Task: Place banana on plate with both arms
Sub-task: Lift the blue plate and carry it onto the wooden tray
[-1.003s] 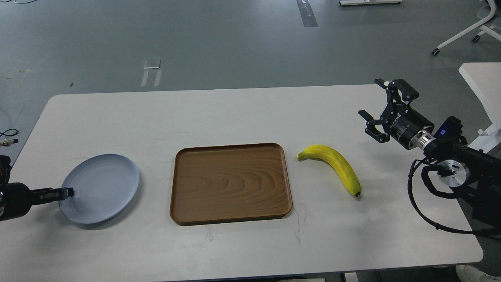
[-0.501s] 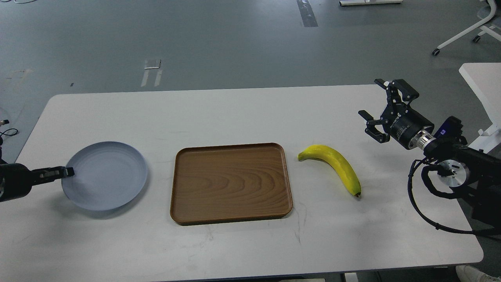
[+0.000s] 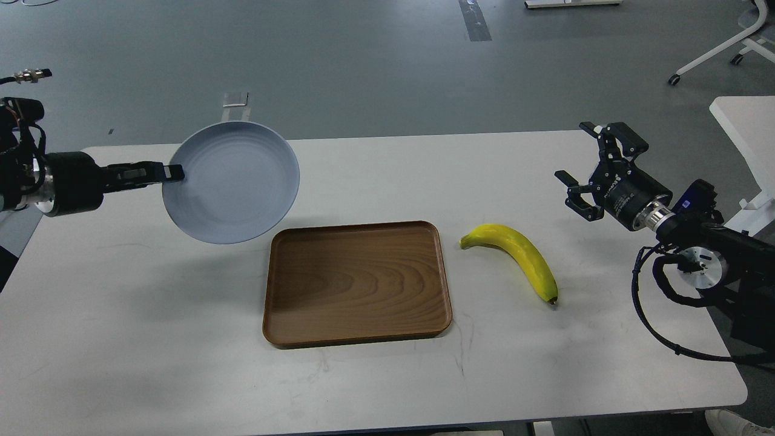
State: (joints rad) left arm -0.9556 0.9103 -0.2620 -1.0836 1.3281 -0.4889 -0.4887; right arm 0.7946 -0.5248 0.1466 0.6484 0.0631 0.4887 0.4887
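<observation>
Above table (image 3: 181, 339) | left fingers (image 3: 172, 173) grip plate (image 3: 233, 181) | right fingers (image 3: 584, 172) spread, empty

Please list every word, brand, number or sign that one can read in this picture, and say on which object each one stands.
White lettering on the body of the right tool: present, but too small and blurred to read.
Plate, held at its rim by the left tool: no text.
Banana, wooden tray, table: no text visible.

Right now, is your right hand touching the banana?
Apart. The head view shows the right hand open, up and to the right of the banana, with bare table between them.
</observation>
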